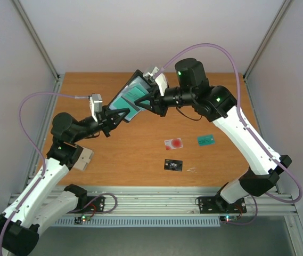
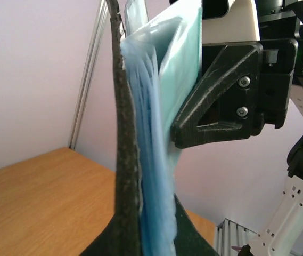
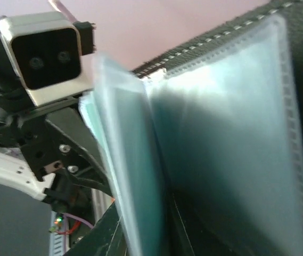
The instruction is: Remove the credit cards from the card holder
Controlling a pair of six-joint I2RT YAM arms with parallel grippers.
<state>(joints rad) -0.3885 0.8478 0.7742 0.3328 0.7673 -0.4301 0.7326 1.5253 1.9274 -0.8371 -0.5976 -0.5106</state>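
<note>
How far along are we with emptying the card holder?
Done: three cards lie on the table: the whitish card with a red spot, a teal card and a black card. In hand: the left tool and right tool both grip the open card holder, raised above the table. Left: teal shows in its sleeves, so at least one card is probably still inside; how many cannot be told.

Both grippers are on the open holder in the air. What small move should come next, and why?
Probably a short, slow pull by the left gripper away from the right gripper, which grips the holder. The left is shut on the holder's teal lower edge, card or sleeve I cannot tell; three cards lie on the table.
</note>
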